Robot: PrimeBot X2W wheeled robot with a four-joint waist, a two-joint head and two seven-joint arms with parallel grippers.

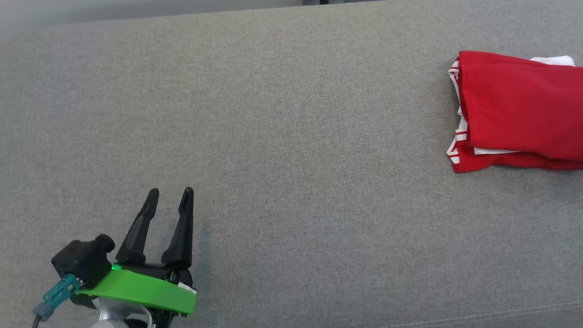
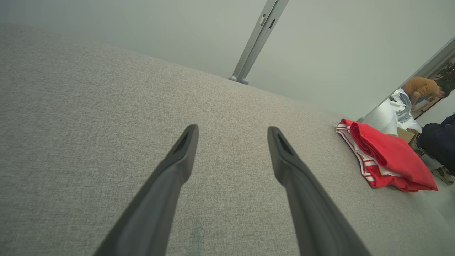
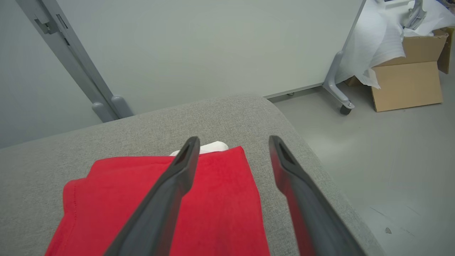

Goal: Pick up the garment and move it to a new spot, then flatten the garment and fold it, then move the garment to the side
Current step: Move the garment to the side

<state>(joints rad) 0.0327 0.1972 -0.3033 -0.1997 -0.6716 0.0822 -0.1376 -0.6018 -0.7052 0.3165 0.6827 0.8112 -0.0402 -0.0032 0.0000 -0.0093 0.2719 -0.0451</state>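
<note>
The garment [image 1: 519, 111] is a folded red piece with red-and-white striped trim, lying at the far right of the grey cushion [image 1: 291, 136]. The left wrist view shows the garment [image 2: 385, 158] far to the right. My left gripper [image 1: 171, 196] hovers open at the lower left, well away from it, with nothing between its fingers [image 2: 185, 149]. In the right wrist view my right gripper [image 3: 233, 142] stands open just above the garment [image 3: 220, 202], near its right edge, and nothing is held.
The cushion's right edge [image 3: 320, 170] drops to a grey floor [image 3: 391, 160]. A cardboard box [image 3: 408, 85] and white wrapping stand beyond it. A pale wall with a grey post [image 2: 257, 39] lies behind. A person in an orange top [image 2: 421, 87] bends over far off.
</note>
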